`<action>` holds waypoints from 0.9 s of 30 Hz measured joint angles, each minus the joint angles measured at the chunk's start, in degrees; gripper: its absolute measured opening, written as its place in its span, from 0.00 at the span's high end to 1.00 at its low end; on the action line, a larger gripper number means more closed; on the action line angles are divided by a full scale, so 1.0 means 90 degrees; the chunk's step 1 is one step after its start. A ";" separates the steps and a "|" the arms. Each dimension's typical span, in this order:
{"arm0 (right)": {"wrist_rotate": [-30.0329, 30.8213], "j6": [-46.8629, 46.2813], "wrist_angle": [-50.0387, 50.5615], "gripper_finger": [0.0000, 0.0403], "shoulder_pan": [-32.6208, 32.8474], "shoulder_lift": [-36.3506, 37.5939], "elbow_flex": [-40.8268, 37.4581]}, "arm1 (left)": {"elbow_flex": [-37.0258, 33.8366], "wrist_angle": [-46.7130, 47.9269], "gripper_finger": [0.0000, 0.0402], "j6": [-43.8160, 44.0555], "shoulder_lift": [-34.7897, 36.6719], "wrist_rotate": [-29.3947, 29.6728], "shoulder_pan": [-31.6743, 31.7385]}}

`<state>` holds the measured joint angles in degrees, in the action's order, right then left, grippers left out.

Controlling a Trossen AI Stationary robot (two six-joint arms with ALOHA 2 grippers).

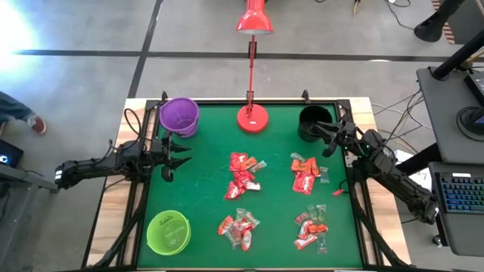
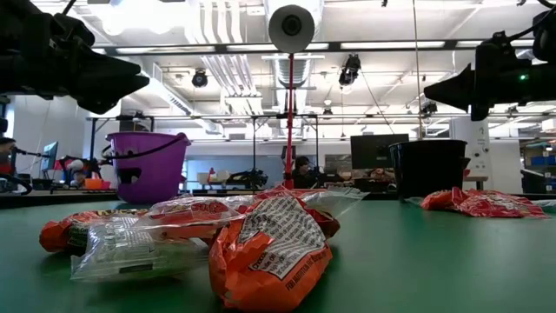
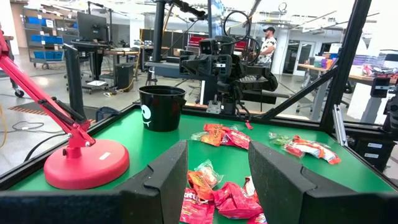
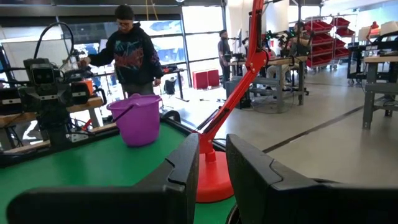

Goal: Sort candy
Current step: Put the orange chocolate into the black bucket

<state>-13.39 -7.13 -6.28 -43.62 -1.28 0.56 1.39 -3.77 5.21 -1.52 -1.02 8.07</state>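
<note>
While four small heaps of candy [image 1: 243, 175] are lying on the green desk [image 1: 204, 196], both arms are hanging above its far corners with nothing in their grasp. At the left edge, the left gripper [image 1: 175, 156] is hovering just beside the purple bucket [image 1: 179, 116], pointing toward the middle of the desk; its fingers [image 3: 163, 175] are standing moderately apart and holding nothing. A green bucket [image 1: 168, 232] is sitting in the near left corner. Two heaps are lying in the middle, one behind the other, and two more [image 1: 305, 175] are lying to their right, all in red, orange-red and white wrappers with a few clear ones. From table height, an orange wrapper [image 2: 269, 256] is filling the foreground beside a clear one [image 2: 122, 248]. A red lamp [image 1: 252, 117] is standing at the middle of the far edge, its arm reaching back over the floor. A black bucket [image 1: 312, 123] is sitting in the far right corner, and the right gripper [image 1: 330, 136] is hovering over it, its fingers [image 4: 183, 171] set narrowly apart and empty. Beyond the desk, a person [image 4: 132, 53] in a dark hooded top is standing in the workshop.
</note>
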 joint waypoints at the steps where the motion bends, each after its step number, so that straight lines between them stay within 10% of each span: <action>1: 0.0000 -0.0082 -0.0014 0.82 0.0000 0.0000 0.0000 | -0.0002 0.0000 0.62 0.0000 0.0000 0.0000 0.0000; 27: 0.0211 -0.1056 0.0067 0.82 -0.0001 -0.2093 0.2631 | -0.0002 0.0000 0.62 -0.0002 -0.0001 0.0000 -0.0002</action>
<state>-11.49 -16.64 -5.68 -43.62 -20.11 24.23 1.37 -3.77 5.20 -1.53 -1.02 8.06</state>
